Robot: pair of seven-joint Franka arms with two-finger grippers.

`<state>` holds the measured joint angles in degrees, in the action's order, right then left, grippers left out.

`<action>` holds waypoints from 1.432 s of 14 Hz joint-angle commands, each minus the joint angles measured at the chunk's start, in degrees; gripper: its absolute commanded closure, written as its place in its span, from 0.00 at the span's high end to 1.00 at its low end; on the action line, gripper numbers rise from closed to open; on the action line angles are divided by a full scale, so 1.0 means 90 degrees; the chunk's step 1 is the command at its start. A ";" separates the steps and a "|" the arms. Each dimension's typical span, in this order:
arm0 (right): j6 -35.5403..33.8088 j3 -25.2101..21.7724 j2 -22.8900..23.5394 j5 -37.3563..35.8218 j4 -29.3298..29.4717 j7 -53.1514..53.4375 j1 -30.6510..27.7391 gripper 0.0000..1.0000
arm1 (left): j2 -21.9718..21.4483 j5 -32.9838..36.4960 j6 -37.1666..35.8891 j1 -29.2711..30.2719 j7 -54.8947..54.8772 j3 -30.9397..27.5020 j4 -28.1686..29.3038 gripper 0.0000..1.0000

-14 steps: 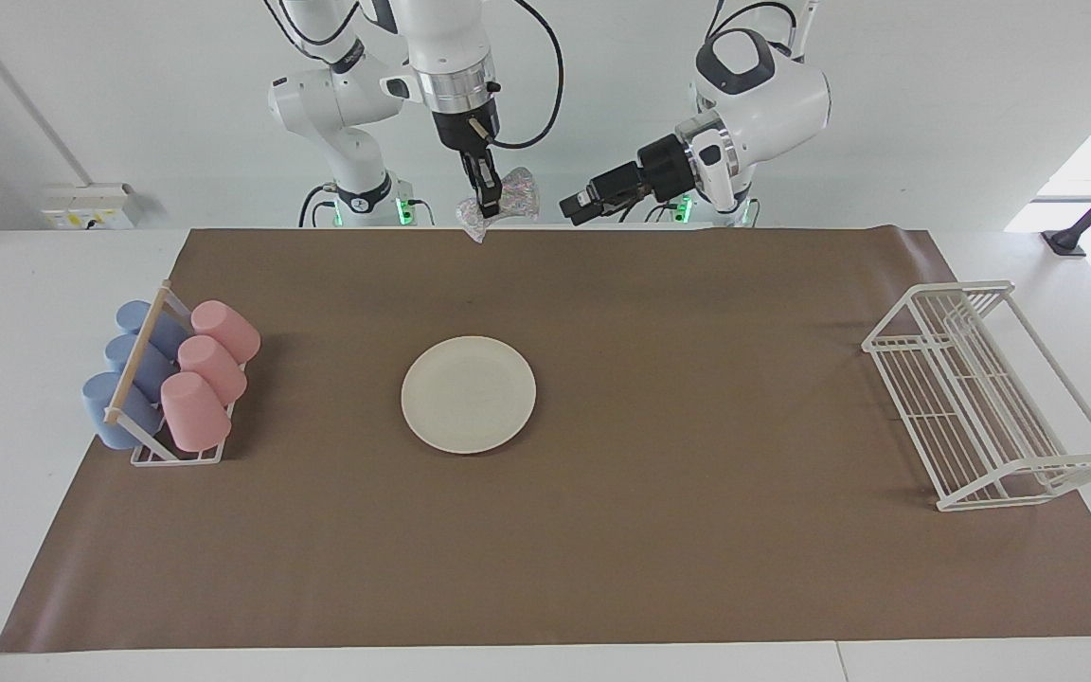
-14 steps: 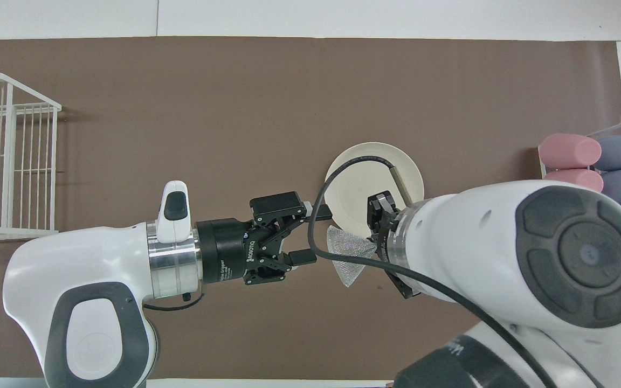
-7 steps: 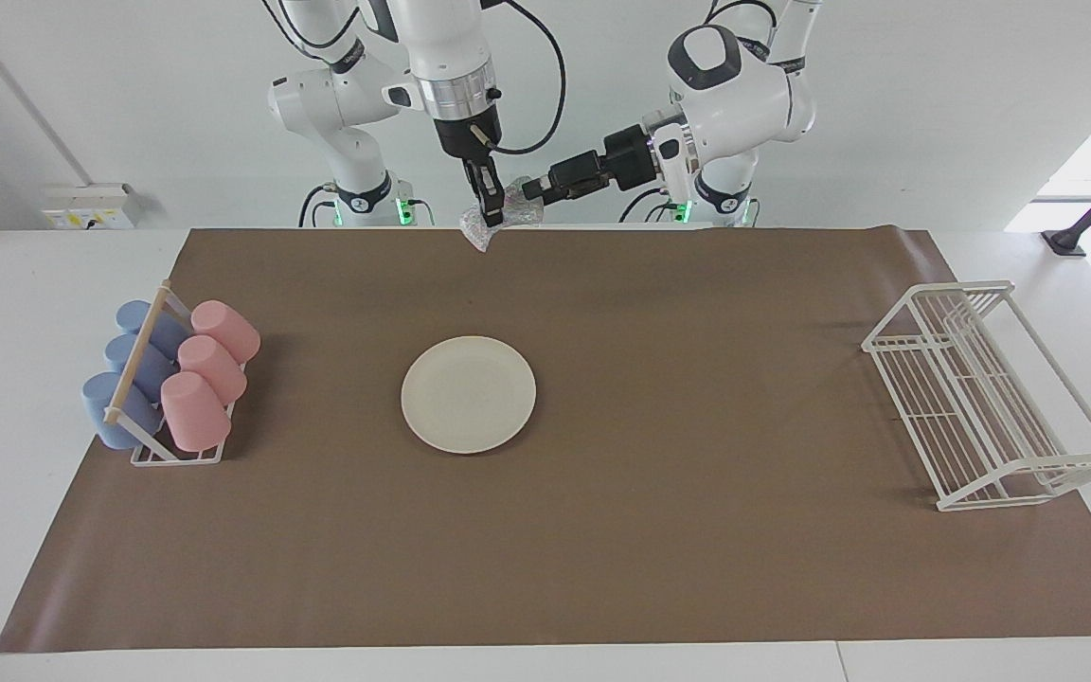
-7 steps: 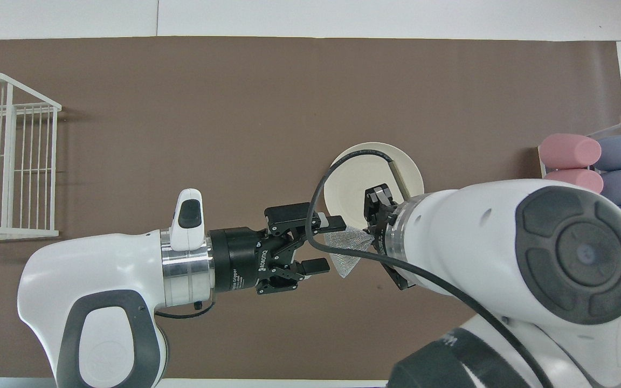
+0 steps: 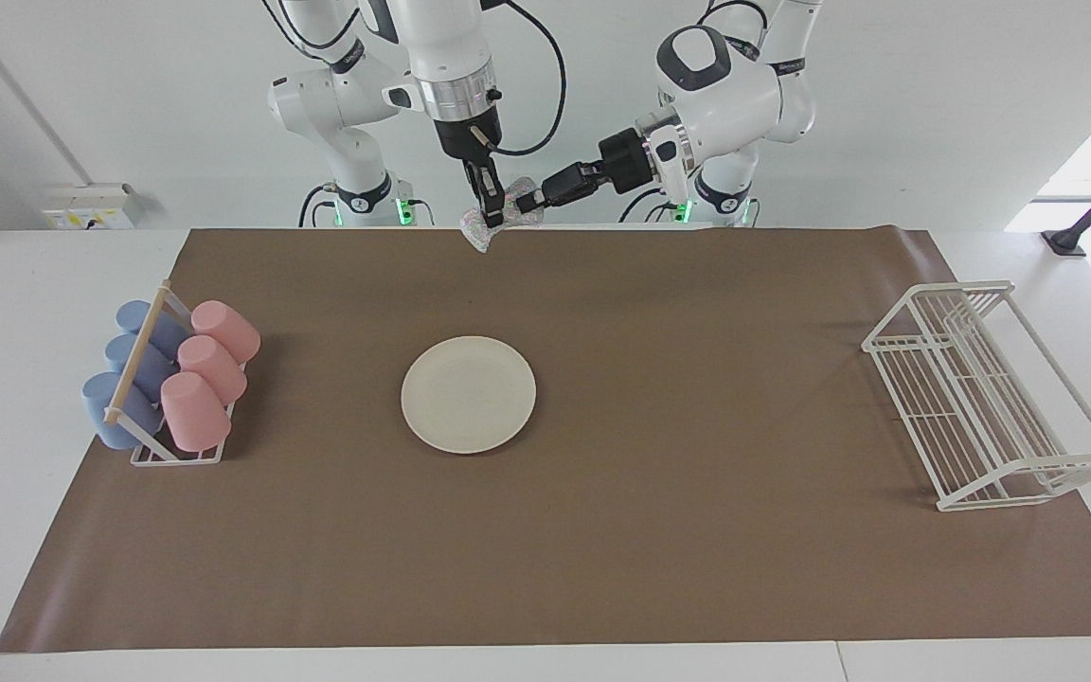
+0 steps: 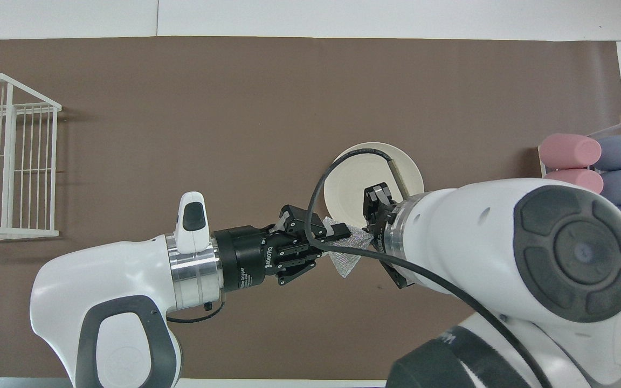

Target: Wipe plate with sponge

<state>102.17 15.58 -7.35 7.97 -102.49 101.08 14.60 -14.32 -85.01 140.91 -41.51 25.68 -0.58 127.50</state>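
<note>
Above brown mat: both grippers [image 5: 524, 201] [image 5: 489, 210] pinching sponge [image 5: 506, 220].

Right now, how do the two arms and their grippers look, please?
Both arms have glossy white rounded shells with dark grey joint caps. Each wrist ends in a silver ring and a black two-finger gripper: the left gripper shows white lettering, and a black cable loops over the right gripper.

The round cream-white plate [image 5: 469, 394] lies flat on the brown mat, near the middle of the table. The crinkly silvery sponge [image 5: 493, 220] hangs in the air above the middle of the mat, pinched at its middle and at one wing.
</note>
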 commanded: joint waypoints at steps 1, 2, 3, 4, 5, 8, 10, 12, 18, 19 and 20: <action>0.0054 0.0056 -0.0033 -0.0056 -0.0067 0.0009 -0.0060 0.00 | -0.0030 -0.0144 0.0144 -0.0124 -0.0178 -0.0063 0.0062 0.00; 0.0054 0.0056 -0.0033 -0.0056 -0.0067 0.0009 -0.0060 0.00 | -0.0039 -0.0154 0.0115 -0.0114 -0.0139 -0.0063 0.0062 0.00; 0.0054 0.0056 -0.0033 -0.0056 -0.0067 0.0009 -0.0070 0.00 | -0.0049 -0.0144 0.0105 -0.0114 -0.0119 -0.0063 0.0072 0.00; 0.0044 0.0056 -0.0033 -0.0056 -0.0067 0.0028 -0.0070 0.00 | -0.0049 -0.0144 0.0105 -0.0105 -0.0090 -0.0063 0.0072 0.00; -0.0004 0.0056 -0.0033 -0.0133 -0.0067 0.0009 -0.0079 0.22 | -0.0049 -0.0144 0.0076 -0.0076 -0.0080 -0.0073 0.0072 0.00; -0.0141 0.0007 -0.0043 -0.0202 -0.0058 -0.0574 -0.0128 0.72 | -0.0068 -0.0135 0.0056 -0.0056 -0.0080 -0.0082 0.0091 0.00; -0.0345 -0.0012 -0.0052 -0.0202 -0.0058 -0.1257 -0.0342 0.98 | -0.0078 -0.0115 0.0046 -0.0046 -0.0080 -0.0092 0.0101 0.00; -0.0793 -0.0051 -0.0062 -0.0192 -0.0038 -0.2057 -0.0538 1.00 | -0.0098 -0.0076 0.0037 -0.0017 -0.0090 -0.0102 0.0160 0.00; -0.0981 -0.0061 -0.0091 -0.0183 0.0021 -0.4714 -0.1533 1.00 | -0.0118 0.1025 -0.0303 0.0821 -0.0031 -0.0112 0.0375 0.00; -0.1010 -0.0061 -0.0091 -0.0173 0.0021 -0.5046 -0.1651 1.00 | -0.0098 0.1356 -0.0518 0.1123 -0.0031 -0.0112 0.0375 0.00; -0.1011 -0.0071 -0.0091 -0.0183 0.0011 -0.5436 -0.1768 1.00 | -0.0069 0.1650 -0.0771 0.1387 -0.0031 -0.0112 0.0375 0.00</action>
<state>94.15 14.43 -7.56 7.35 -102.40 58.08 0.79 -14.32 -74.50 138.22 -33.51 25.52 -1.74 129.82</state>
